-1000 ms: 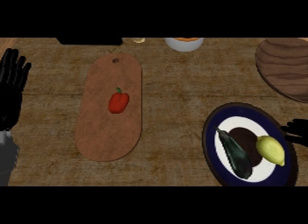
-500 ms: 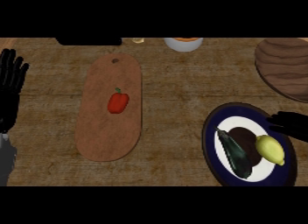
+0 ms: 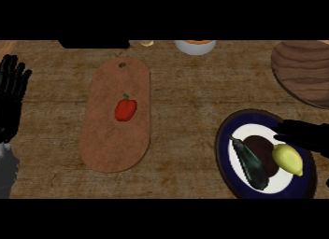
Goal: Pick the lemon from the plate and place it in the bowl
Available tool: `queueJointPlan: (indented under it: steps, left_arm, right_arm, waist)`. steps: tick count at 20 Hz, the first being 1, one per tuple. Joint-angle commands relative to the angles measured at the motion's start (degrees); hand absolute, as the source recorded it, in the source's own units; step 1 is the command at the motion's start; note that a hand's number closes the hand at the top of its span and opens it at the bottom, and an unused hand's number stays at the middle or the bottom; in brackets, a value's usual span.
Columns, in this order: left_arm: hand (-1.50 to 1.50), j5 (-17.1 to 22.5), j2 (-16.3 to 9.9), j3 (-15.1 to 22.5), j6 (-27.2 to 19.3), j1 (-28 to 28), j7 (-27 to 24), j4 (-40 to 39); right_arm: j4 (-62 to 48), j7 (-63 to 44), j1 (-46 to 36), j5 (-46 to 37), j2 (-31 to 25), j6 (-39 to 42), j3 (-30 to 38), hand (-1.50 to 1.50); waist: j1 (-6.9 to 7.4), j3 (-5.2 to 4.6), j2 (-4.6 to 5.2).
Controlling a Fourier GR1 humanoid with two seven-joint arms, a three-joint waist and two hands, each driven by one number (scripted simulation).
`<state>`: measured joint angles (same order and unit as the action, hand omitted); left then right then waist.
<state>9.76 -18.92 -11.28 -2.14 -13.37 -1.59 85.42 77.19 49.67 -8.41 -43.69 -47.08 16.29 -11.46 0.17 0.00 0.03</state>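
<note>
1. At the lower right of the frame, the right hand (image 3: 312,140) has pushed further in from the edge than it was a second ago; it now reaches over the rim of the plate (image 3: 226,140), its fingers straight and close together and holding nothing, the tips just above the lemon (image 3: 288,158).
2. That tells me the reach is nearly finished but the grasp has not begun. I cannot tell from here whether the fingertips already touch the fruit or only hover over it.
3. The lemon has not shifted. It lies on the right side of the plate, a smooth yellow oval with one pointed end toward the lower right, resting against a dark brown round thing (image 3: 260,145) at the plate's centre.
4. A long dark green vegetable (image 3: 250,163) lies slantwise on the plate's left half, apart from the lemon, so it should not get in the way of a grip from the right.
5. The wooden bowl (image 3: 312,74) sits at the upper right, well apart from the plate, and looks like a short carry upward in the frame.
6. At the far left edge the left hand (image 3: 7,100) rests open, fingers up, unchanged.
7. A red pepper (image 3: 125,109) lies on the cutting board (image 3: 115,149) left of centre, untouched.
</note>
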Motion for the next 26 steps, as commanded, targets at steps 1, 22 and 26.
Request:
queueJointPlan:
  steps: [1, 22, 26]
  left_arm:
    - [0.00, -0.63, 0.91, -0.04, -0.25, -1.08, -0.59, 0.11]
    - [0.00, -0.13, -0.07, -3.27, 2.50, -2.06, 1.48, -1.32]
    - [0.00, -0.99, 1.49, -1.26, 2.07, 2.12, 3.85, 5.69]
  right_arm:
    - [-1.13, -0.84, -4.10, -2.66, 3.93, 4.26, -0.96, -1.50]
    - [-13.62, 7.06, -4.36, -11.92, 10.63, -5.59, 2.51, 1.50]
    - [-17.12, 7.04, -7.11, -13.05, 13.30, -7.11, 3.59, 1.50]
  waist:
    - [0.05, 0.00, 0.00]
    - [-0.28, 0.01, -0.06]
    - [0.21, 0.03, -0.09]
